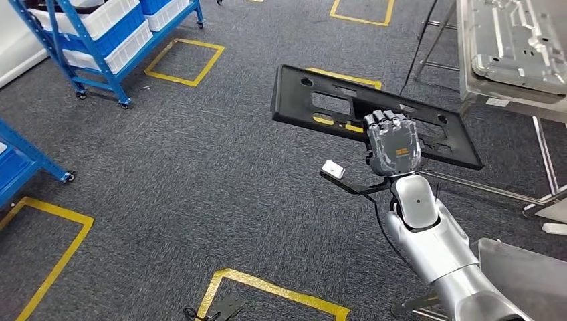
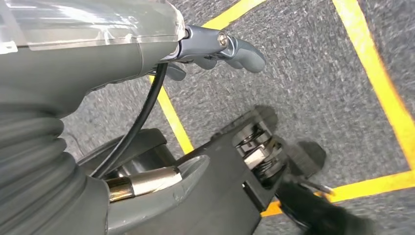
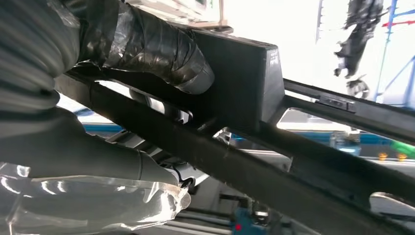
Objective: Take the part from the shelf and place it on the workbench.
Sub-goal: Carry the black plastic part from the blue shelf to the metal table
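Note:
The part is a flat black plastic panel (image 1: 321, 100) with several cut-outs, held tilted above the carpet in the head view. My right hand (image 1: 393, 140) grips its near edge, fingers curled over the top. Up close in the right wrist view, the taped thumb (image 3: 156, 49) presses against the panel's black frame (image 3: 254, 98). The metal workbench (image 1: 468, 80) stands at the far right, just beyond the panel's right end. My left hand (image 2: 210, 46) hangs over the floor, fingers stretched out and holding nothing.
A grey metal casting (image 1: 515, 47) lies on the workbench. A blue wheeled shelf (image 1: 100, 40) with white bins stands at the far left. Yellow tape squares (image 1: 184, 60) mark the grey carpet. Another metal surface (image 1: 528, 274) sits at the near right.

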You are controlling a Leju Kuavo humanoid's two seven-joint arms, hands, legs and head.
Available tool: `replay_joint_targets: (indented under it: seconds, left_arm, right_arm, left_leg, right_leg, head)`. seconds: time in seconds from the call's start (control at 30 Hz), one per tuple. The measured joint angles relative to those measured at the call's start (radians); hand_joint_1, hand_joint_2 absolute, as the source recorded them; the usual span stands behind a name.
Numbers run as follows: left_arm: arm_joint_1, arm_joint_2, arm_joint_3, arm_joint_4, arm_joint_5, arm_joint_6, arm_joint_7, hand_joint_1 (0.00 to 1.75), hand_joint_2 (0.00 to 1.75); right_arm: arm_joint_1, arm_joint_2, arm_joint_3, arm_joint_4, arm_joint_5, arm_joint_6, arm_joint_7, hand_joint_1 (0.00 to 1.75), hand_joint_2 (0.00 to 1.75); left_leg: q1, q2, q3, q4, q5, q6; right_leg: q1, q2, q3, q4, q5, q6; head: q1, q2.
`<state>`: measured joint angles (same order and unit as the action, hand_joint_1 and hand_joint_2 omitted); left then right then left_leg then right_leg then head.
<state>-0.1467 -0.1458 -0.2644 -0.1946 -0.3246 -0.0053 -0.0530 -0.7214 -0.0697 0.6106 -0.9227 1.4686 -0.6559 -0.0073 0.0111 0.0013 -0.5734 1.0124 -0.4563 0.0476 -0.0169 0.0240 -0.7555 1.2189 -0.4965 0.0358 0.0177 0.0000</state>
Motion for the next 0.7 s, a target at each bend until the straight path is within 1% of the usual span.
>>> replay_joint_targets:
  seconds: [0.03,0.07,0.1,0.13,0.17,0.2,0.23,0.27,0.3,0.33,0.37,0.4,0.43,0.47,0.5,0.53,0.57,0.6,0.63,0.67,0.7]
  left_arm:
    - [0.001,0.002,0.002,0.0,0.0,0.0,0.002,0.0,1.75]
    - [0.002,0.003,0.003,0.0,0.0,0.0,0.003,0.0,1.75]
    - [0.002,0.004,0.003,0.0,0.0,0.0,0.003,0.0,1.75]
    - [0.001,0.005,0.004,0.0,0.0,0.0,0.004,0.0,1.75]
    - [0.001,0.005,0.005,0.0,0.0,0.001,0.004,0.0,1.75]
    - [0.0,0.006,0.007,0.0,0.0,0.001,0.005,0.0,1.75]
    - [0.0,0.006,0.01,0.0,0.0,0.001,0.007,0.0,1.75]
    - [0.0,0.007,0.012,0.0,0.0,0.002,0.009,0.0,1.75]
    - [-0.001,0.008,0.015,0.0,0.0,0.002,0.011,0.0,1.75]
    - [-0.001,0.008,0.016,-0.001,0.0,0.002,0.013,0.0,1.75]
    - [-0.001,0.008,0.017,-0.002,-0.001,0.002,0.013,0.0,1.75]
    - [0.002,0.008,0.018,-0.003,-0.006,0.005,0.009,0.0,1.75]
    - [0.008,0.006,0.018,-0.004,-0.015,0.013,0.002,0.0,1.75]
    - [0.018,0.003,0.017,-0.005,-0.026,0.023,-0.008,0.0,1.75]
    - [0.029,0.0,0.016,-0.005,-0.037,0.034,-0.018,0.0,1.75]
    - [0.041,-0.002,0.015,-0.005,-0.045,0.043,-0.026,0.0,1.75]
    - [0.052,-0.004,0.014,-0.005,-0.049,0.049,-0.031,0.0,1.75]
    - [0.062,-0.005,0.014,-0.005,-0.051,0.052,-0.034,0.0,1.75]
    - [0.07,-0.006,0.014,-0.005,-0.052,0.053,-0.035,0.0,1.75]
    - [0.074,-0.007,0.014,-0.005,-0.052,0.053,-0.037,0.0,1.75]
    - [0.075,-0.008,0.013,-0.004,-0.053,0.052,-0.038,0.0,1.75]
  right_arm:
    - [0.0,0.002,0.0,0.005,0.0,-0.002,0.0,1.75,1.75]
    - [0.002,0.003,0.0,0.01,0.0,-0.003,0.0,1.75,1.75]
    - [0.003,0.003,0.0,0.014,0.0,-0.003,0.0,1.75,1.75]
    - [0.003,0.003,0.0,0.019,0.0,-0.003,0.0,1.75,1.75]
    - [0.001,0.004,0.0,0.022,0.0,-0.003,0.0,1.75,1.75]
    - [-0.001,0.006,0.0,0.024,-0.001,-0.004,0.0,1.75,1.75]
    - [-0.004,0.009,0.0,0.025,-0.001,-0.005,0.0,1.75,1.75]
    - [-0.007,0.011,0.0,0.027,0.0,-0.006,0.001,1.75,1.75]
    - [-0.008,0.014,0.0,0.03,0.0,-0.007,0.001,1.75,1.75]
    - [-0.009,0.015,0.0,0.032,0.0,-0.008,0.002,1.75,1.75]
    - [-0.009,0.016,0.0,0.035,0.003,-0.009,0.005,1.75,1.75]
    - [-0.011,0.017,0.0,0.038,0.008,-0.009,0.013,1.75,1.75]
    - [-0.013,0.018,0.0,0.04,0.017,-0.01,0.028,1.75,1.75]
    - [-0.013,0.019,0.0,0.042,0.027,-0.014,0.043,1.75,1.75]
    - [-0.01,0.018,0.0,0.043,0.036,-0.018,0.057,1.75,1.75]
    - [-0.005,0.015,0.0,0.044,0.04,-0.022,0.064,1.75,1.75]
    - [0.002,0.011,-0.001,0.045,0.041,-0.024,0.066,1.75,1.75]
    - [0.008,0.007,-0.002,0.046,0.041,-0.025,0.066,1.75,1.75]
    - [0.012,0.004,-0.003,0.048,0.041,-0.025,0.066,1.75,1.75]
    - [0.014,0.001,-0.004,0.048,0.041,-0.025,0.067,1.75,1.75]
    - [0.015,0.0,-0.004,0.049,0.041,-0.026,0.067,1.75,1.75]
  left_leg:
    - [-0.001,0.014,-0.001,0.0,0.0,0.0]
    - [-0.002,0.027,-0.001,0.001,-0.001,0.0]
    - [-0.002,0.04,-0.002,0.001,-0.003,0.0]
    - [-0.002,0.052,-0.001,0.002,-0.005,-0.002]
    - [-0.003,0.063,0.001,0.004,-0.008,-0.005]
    - [-0.006,0.073,0.002,0.006,-0.012,-0.01]
    - [-0.009,0.083,0.003,0.008,-0.015,-0.015]
    - [-0.012,0.093,0.004,0.01,-0.018,-0.02]
    - [-0.015,0.103,0.006,0.009,-0.02,-0.025]
    - [-0.015,0.115,0.009,0.008,-0.023,-0.03]
    - [-0.013,0.115,0.011,0.011,-0.029,-0.036]
    - [-0.01,0.101,0.008,0.025,-0.042,-0.04]
    - [-0.007,0.077,-0.005,0.059,-0.065,-0.044]
    - [-0.005,0.046,-0.028,0.113,-0.096,-0.046]
    - [-0.004,0.023,-0.061,0.184,-0.129,-0.046]
    - [-0.003,0.012,-0.095,0.25,-0.152,-0.046]
    - [-0.003,0.007,-0.119,0.292,-0.159,-0.045]
    - [-0.003,0.004,-0.127,0.298,-0.146,-0.043]
    - [-0.003,0.0,-0.116,0.262,-0.114,-0.04]
    - [-0.003,-0.013,-0.091,0.197,-0.071,-0.035]
    - [-0.002,-0.036,-0.063,0.131,-0.04,-0.031]
  right_leg:
    - [-0.002,-0.011,-0.026,0.056,-0.019,0.002]
    - [-0.004,-0.017,-0.038,0.085,-0.024,0.004]
    - [-0.006,-0.021,-0.031,0.075,-0.011,0.005]
    - [-0.007,-0.03,-0.003,0.027,0.017,0.005]
    - [-0.007,-0.051,0.036,-0.044,0.046,0.004]
    - [-0.001,-0.076,0.073,-0.11,0.067,0.0]
    - [0.004,-0.094,0.097,-0.156,0.078,-0.005]
    - [0.009,-0.103,0.107,-0.178,0.08,-0.011]
    - [0.014,-0.097,0.106,-0.18,0.078,-0.017]
    - [0.013,-0.082,0.105,-0.182,0.08,-0.023]
    - [0.011,-0.069,0.105,-0.184,0.081,-0.029]
    - [0.009,-0.057,0.107,-0.187,0.083,-0.036]
    - [0.006,-0.045,0.109,-0.189,0.084,-0.042]
    - [0.005,-0.033,0.11,-0.19,0.084,-0.047]
    - [0.006,-0.02,0.11,-0.19,0.084,-0.051]
    - [0.007,-0.005,0.111,-0.19,0.083,-0.053]
    - [0.009,0.011,0.111,-0.188,0.083,-0.053]
    - [0.011,0.028,0.111,-0.187,0.083,-0.053]
    - [0.011,0.044,0.111,-0.184,0.082,-0.053]
    - [0.011,0.06,0.11,-0.181,0.082,-0.052]
    - [0.011,0.074,0.109,-0.178,0.081,-0.05]
  head:
    - [0.0,0.0]
    - [0.0,0.0]
    - [0.0,0.0]
    - [0.0,0.0]
    - [0.0,0.0]
    - [0.001,0.0]
    - [0.0,0.0]
    - [-0.001,0.0]
    - [-0.002,0.0]
    - [-0.002,0.0]
    - [-0.002,0.0]
    - [-0.002,0.0]
    - [-0.003,0.0]
    - [-0.003,0.0]
    - [-0.004,0.0]
    - [-0.004,0.0]
    - [-0.004,0.0]
    - [-0.004,0.0]
    - [-0.004,0.0]
    - [-0.004,0.0]
    - [-0.004,0.0]
